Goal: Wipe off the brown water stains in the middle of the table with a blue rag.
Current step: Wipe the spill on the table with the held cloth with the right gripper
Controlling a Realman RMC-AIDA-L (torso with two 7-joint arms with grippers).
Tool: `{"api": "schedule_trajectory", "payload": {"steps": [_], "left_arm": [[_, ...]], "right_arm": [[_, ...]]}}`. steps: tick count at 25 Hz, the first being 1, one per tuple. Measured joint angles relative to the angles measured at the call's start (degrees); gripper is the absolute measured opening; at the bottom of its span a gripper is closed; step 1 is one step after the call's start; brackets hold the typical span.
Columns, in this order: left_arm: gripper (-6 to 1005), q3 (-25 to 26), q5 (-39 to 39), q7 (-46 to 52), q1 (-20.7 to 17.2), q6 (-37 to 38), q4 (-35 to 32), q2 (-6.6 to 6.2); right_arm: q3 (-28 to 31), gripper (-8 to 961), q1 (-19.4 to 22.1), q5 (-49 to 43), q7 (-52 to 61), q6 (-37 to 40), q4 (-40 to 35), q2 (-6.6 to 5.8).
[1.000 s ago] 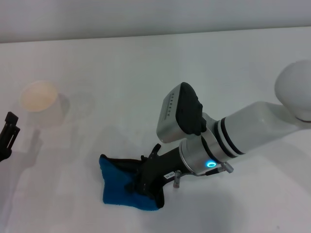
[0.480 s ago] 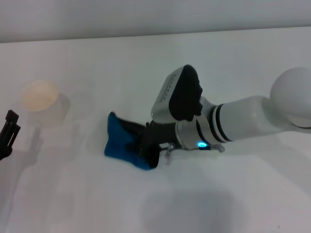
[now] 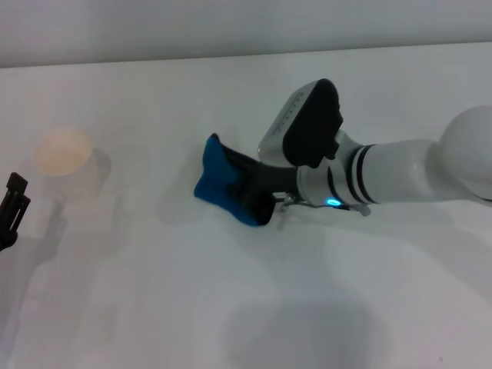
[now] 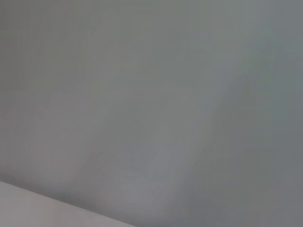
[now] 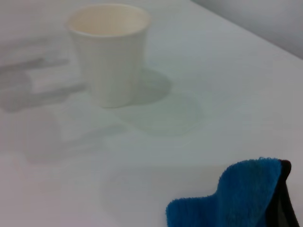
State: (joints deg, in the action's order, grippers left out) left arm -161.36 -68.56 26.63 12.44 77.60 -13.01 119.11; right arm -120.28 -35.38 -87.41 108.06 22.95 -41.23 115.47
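At the near left edge of the head view, the robot's left gripper [image 3: 11, 207], a black claw, sits parked low beside the wide, plain white smooth table [image 3: 154, 307]; whether its fingers are spread or closed cannot be told, and its wrist camera shows only blank grey. Toward the middle of the table, the right gripper [image 3: 257, 196], dark fingers on a white and silver arm with a glowing blue light, is clamped on 1 bright blue folded rag with black edging [image 3: 223, 188], which is bunched up, its lower edge meeting the tabletop as far as can be judged. Just beyond the rag from the right wrist camera, only faint shadows lie on the white surface; no clearly brown stain is visible, so little colour seems left to remove. Farther off, at the far left, stands 1 white paper cup with a cream-coloured inside [image 3: 63, 154], upright, well apart from the rag. Likely risks: because the cloth is crumpled instead of flat, a stroke could skip parts of any stain left or merely smear it wider; a long sweep toward the left could reach the cup and tip it.
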Motion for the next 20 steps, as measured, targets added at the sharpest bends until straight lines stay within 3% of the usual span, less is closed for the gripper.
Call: {"api": "schedule_trajectory", "payload": {"steps": [7,10,20], "left_arm": [[785,0.0,0.3,0.0,0.0,0.7,0.4,-0.05],[785,0.0,0.3,0.0,0.0,0.9,0.6,-0.09],[786,-0.5,0.5,0.0,0.4,0.9,1.4,-0.30]], "right_arm": [[8.0,157,0.2,-2.6,0.0,2.0,3.3,-0.34],[14.3,159,1.4,-6.0,-0.1,5.5,4.0,-0.64],[23.3,167,1.3,-17.5,-0.5,16.3,3.3,-1.58]]}}
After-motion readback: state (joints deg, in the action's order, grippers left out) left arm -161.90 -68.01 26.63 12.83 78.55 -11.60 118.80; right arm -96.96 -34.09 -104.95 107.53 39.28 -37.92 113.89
